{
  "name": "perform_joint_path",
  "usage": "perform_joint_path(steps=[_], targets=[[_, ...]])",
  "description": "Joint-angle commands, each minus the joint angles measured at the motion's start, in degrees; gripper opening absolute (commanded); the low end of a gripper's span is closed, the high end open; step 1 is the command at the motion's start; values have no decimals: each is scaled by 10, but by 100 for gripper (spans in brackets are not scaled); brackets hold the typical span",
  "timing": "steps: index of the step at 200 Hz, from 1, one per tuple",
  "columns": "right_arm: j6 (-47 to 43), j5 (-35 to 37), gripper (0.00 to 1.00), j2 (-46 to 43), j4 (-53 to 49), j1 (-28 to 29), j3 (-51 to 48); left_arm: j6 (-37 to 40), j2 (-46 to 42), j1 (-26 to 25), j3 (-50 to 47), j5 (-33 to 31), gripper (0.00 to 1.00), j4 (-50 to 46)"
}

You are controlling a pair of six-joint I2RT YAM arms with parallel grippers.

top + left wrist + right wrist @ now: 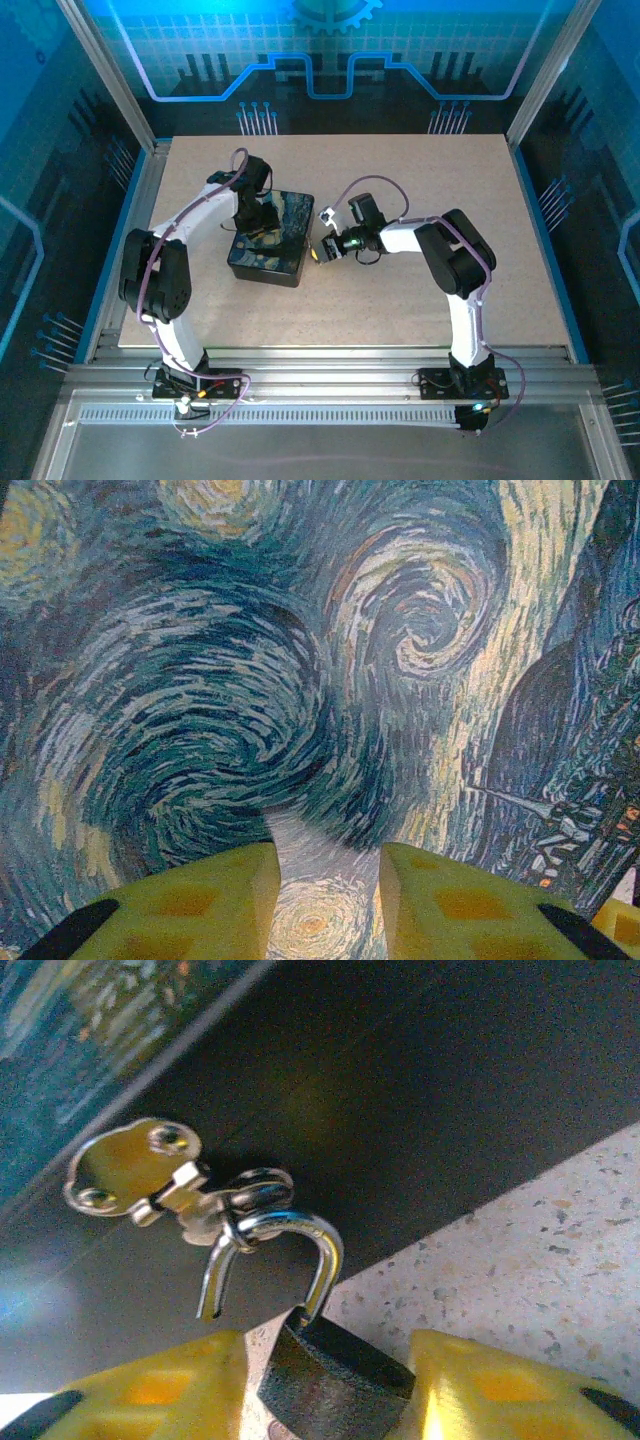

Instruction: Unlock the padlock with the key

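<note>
Padlock [335,1385] on a box, task judged nearly complete. Top view: the left tool [250,218] rests over the painted lid [285,228] of the box [262,265], which sits mid-worktop [420,170]; the right tool [322,252] is at the box's right side, where the lock is too small to make out. Left wrist view: the yellow fingers [210,905] stand spread close over the lid with nothing between them; whether they touch it cannot be told. Right wrist view: the right tool is closing on the dark lock body, which hangs by its shackle [320,1250] from the hasp [130,1165] on the box's side wall. One shackle leg enters the body and the other ends free beside it, so the lock appears already sprung; unhooking seems all that is left. The body's lower end is cut off by the frame edge, so whether the key sits in it cannot be told.
</note>
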Motion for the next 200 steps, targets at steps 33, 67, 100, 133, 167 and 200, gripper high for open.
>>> perform_joint_path(steps=[33,67,100,133,167,200], targets=[[9,-14,33,21,-1,9,-14,19,6,16,-12,-7,33,-3],[48,-26,25,19,49,8,-39,20,5,18,-12,-8,33,-3],[113,-46,24,14,144,6,-74,20,4,18,-13,-8,32,-4],[178,-64,25,18,220,7,-90,21,5,19,-18,-8,32,-1],[220,-74,27,28,264,11,-94,18,9,19,-26,-6,32,5],[255,-80,32,37,303,12,-104,17,7,20,-29,-7,32,7]])
